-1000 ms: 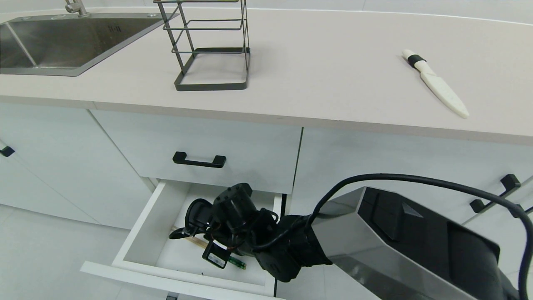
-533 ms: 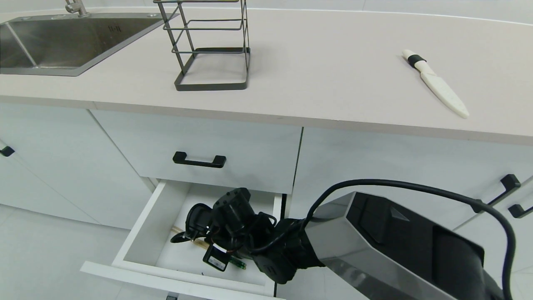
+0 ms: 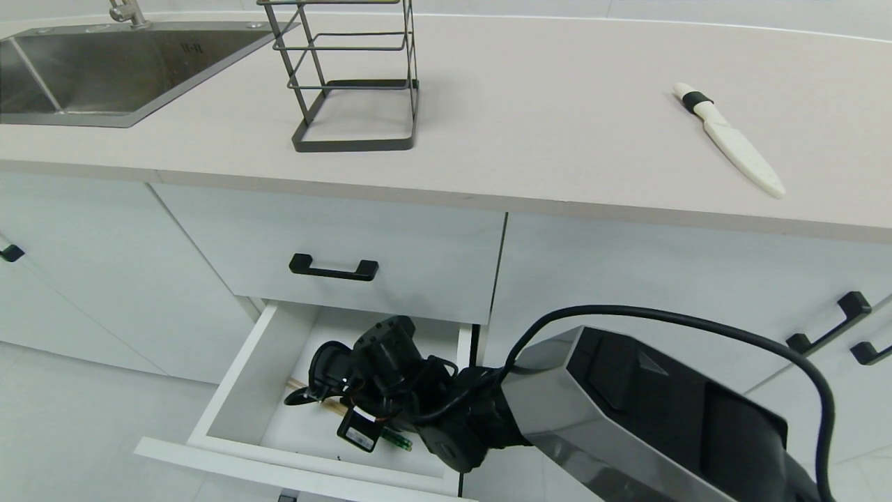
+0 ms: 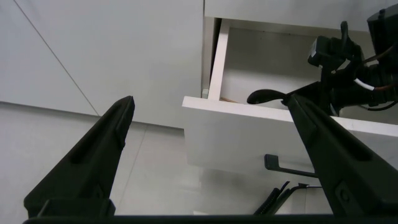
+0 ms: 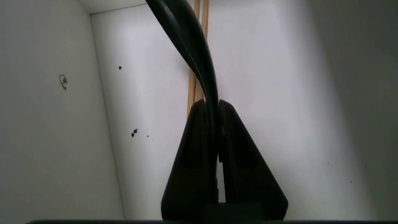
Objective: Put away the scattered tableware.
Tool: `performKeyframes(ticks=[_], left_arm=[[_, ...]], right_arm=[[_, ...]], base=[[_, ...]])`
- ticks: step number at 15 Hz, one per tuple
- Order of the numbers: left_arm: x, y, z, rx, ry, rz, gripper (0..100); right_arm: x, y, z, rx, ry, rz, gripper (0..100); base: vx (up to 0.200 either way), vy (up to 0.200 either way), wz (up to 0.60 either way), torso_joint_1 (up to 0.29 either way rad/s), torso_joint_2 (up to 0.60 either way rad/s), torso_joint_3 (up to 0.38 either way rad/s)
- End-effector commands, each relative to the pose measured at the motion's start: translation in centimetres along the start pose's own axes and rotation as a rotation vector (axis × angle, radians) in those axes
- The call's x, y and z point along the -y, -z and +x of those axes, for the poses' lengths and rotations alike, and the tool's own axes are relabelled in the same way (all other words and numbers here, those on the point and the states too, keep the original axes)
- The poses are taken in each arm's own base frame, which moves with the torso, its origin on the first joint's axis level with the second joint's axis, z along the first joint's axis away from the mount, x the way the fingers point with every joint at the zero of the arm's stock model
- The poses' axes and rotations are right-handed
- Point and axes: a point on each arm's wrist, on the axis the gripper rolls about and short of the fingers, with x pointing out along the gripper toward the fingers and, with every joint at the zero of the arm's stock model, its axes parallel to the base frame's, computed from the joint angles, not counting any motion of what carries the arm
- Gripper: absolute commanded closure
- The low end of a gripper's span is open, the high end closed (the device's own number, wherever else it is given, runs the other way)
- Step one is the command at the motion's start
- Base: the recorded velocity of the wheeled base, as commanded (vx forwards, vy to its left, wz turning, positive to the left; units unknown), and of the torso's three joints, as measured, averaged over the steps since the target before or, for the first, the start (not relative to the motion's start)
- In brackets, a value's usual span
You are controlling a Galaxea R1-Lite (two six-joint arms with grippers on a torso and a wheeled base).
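My right gripper [image 3: 326, 392] is inside the open lower drawer [image 3: 230, 380], shut on the handle of a black spoon [image 5: 185, 51]. The spoon's bowl [image 3: 297, 397] hangs just above the drawer floor. A pair of wooden chopsticks [image 5: 198, 25] lies on the floor under it, and their green ends lie nearer the drawer front. A white knife [image 3: 728, 139] with a black band lies on the counter at the far right. My left gripper [image 4: 211, 104] is open and low outside the drawer [image 4: 249, 121], facing its front corner and the spoon's bowl [image 4: 267, 96].
A dark wire rack [image 3: 355, 77] stands on the counter [image 3: 543, 104] at the back middle, with a steel sink [image 3: 104, 66] to its left. The shut upper drawer has a black handle [image 3: 333, 268]. More black handles [image 3: 829, 328] are on the cabinets to the right.
My right arm has shifted slightly left and deeper into the drawer, the spoon still in its grip. The knife and rack have stayed put.
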Motion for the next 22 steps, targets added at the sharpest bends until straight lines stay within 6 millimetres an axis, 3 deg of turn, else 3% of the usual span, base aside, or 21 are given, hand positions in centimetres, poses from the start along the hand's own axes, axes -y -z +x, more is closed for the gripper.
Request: performKeyframes(ticks=[1,9,10,15,22], left_arm=[[0.0,0.0,0.0,-0.001,0.0,0.0,0],[0.0,0.0,0.0,-0.001,0.0,0.0,0],[0.0,0.0,0.0,-0.001,0.0,0.0,0],[0.0,0.0,0.0,-0.001,0.0,0.0,0],[0.0,0.0,0.0,-0.001,0.0,0.0,0]], right_arm=[[0.0,0.2,0.3,-0.002,0.0,0.001,100],[-0.2,1.1,1.3,-0.024,-0.008,-0.002,100],[-0.2,1.2,1.4,-0.028,-0.01,-0.002,0],[0.1,0.2,1.7,-0.003,-0.007,-0.027,0],[0.6,-6.2,-4.1,0.112,0.017,-0.049,0]], base=[[0.0,0.0,0.0,0.0,0.0,0.0],[0.0,0.0,0.0,0.0,0.0,0.0],[0.0,0.0,0.0,0.0,0.0,0.0],[0.0,0.0,0.0,0.0,0.0,0.0],[0.0,0.0,0.0,0.0,0.0,0.0]])
